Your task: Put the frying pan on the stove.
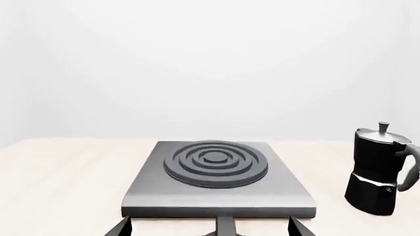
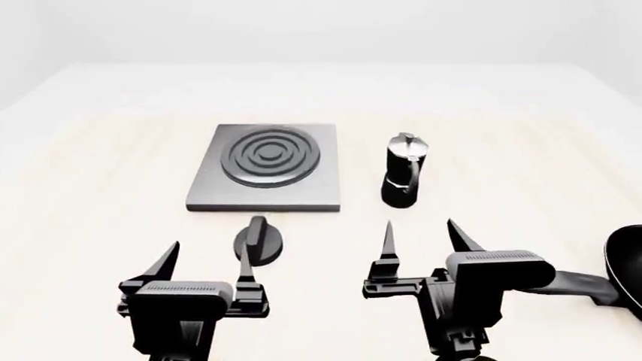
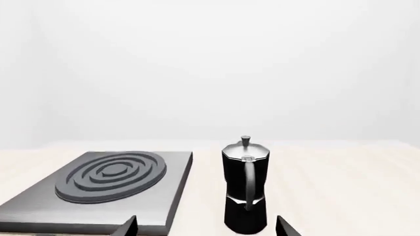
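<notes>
The frying pan [image 2: 628,265] lies at the head view's far right edge, partly cut off, its long handle [image 2: 579,282] pointing left behind my right gripper. It shows in neither wrist view. The stove [image 2: 266,167] sits flat at the table's middle, and also shows in the left wrist view [image 1: 217,179] and the right wrist view [image 3: 98,189]. My left gripper [image 2: 206,262] is open and empty, short of the stove's near edge [image 1: 208,230]. My right gripper [image 2: 425,242] is open and empty, left of the pan and facing the moka pot [image 3: 206,228].
A black-and-silver moka pot [image 2: 404,169] stands right of the stove, also in the left wrist view [image 1: 380,172] and the right wrist view [image 3: 245,187]. A small black round knob [image 2: 258,241] lies between the stove and my left gripper [image 1: 225,225]. The table is pale wood.
</notes>
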